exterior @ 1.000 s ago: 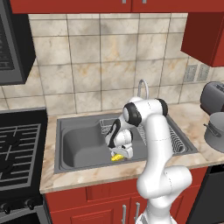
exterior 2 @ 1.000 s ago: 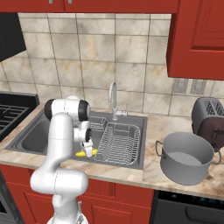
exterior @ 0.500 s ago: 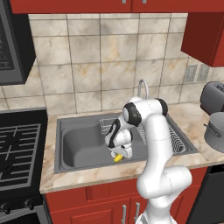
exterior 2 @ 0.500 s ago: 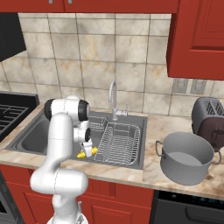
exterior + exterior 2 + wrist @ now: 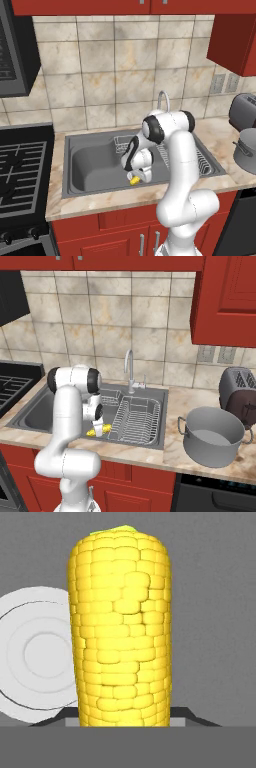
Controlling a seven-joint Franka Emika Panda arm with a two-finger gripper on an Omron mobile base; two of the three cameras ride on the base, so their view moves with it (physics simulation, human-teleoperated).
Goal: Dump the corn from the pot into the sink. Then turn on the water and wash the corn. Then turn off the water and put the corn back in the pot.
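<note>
Down in the sink [image 5: 95, 165], hand [image 5: 135, 178] half closed, pinching the corn [image 5: 120, 632] between its fingers; silver drain [image 5: 35, 662] just beside the cob.

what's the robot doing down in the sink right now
The arm is reaching low into the sink, and its tool is closed around the corn, close above the sink floor beside the drain. The pot sits empty on the counter to the right, so the corn has not yet gone back in.
</note>
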